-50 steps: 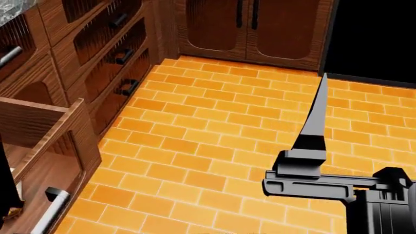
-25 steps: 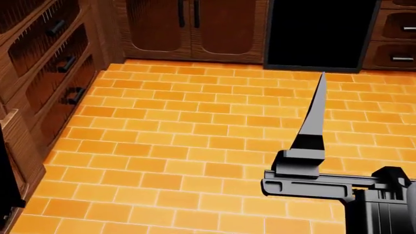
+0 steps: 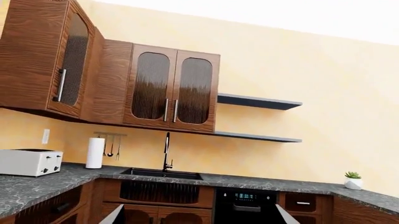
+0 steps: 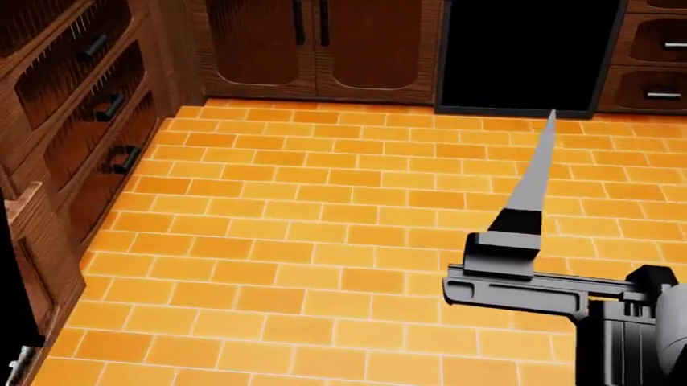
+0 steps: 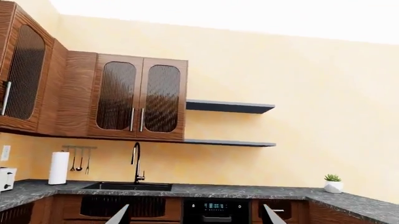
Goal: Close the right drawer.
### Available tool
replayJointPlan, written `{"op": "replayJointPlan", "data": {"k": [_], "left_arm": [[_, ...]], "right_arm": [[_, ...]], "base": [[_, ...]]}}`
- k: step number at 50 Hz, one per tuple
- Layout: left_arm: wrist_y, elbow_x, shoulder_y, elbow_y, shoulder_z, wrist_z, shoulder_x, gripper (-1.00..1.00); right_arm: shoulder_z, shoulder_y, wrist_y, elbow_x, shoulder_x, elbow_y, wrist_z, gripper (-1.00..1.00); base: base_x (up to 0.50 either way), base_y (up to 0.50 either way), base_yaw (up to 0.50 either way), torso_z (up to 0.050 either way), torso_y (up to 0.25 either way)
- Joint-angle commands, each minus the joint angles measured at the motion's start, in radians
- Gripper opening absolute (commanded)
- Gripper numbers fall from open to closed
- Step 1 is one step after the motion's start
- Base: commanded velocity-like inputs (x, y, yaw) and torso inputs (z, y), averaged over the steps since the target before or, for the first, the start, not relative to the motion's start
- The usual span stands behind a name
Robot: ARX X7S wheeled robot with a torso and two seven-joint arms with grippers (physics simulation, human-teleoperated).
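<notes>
Orange floor tiles (image 4: 322, 233) fill the head view; wrist views show the sink (image 5: 128, 186).

Reddish-brown wood-grain right drawer (image 4: 32, 265) cut off at head view's left edge; silvery handle (image 4: 18, 366) barely shows.

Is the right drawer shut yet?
No. In the head view the right drawer juts out from the cabinet run, its side panel and handle end showing.
</notes>
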Motion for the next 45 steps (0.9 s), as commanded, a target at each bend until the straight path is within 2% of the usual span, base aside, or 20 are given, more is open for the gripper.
{"op": "replayJointPlan", "data": {"k": [1,45], "left_arm": [[0.008,0.003,0.002,-0.001,0.002,-0.005,-0.007,1.0],[0.029,0.008,-0.002,-0.006,0.026,-0.017,-0.024,1.0]], "right_arm": [[-0.047,0.005,0.003,-0.05,0.021,0.0,0.011,1.0],[-0.062,-0.002,-0.029,-0.039,0.04,0.01,0.012,1.0]], "base": [[0.5,0.03,0.0,0.0,0.0],[0.5,0.03,0.0,0.0,0.0]]}}
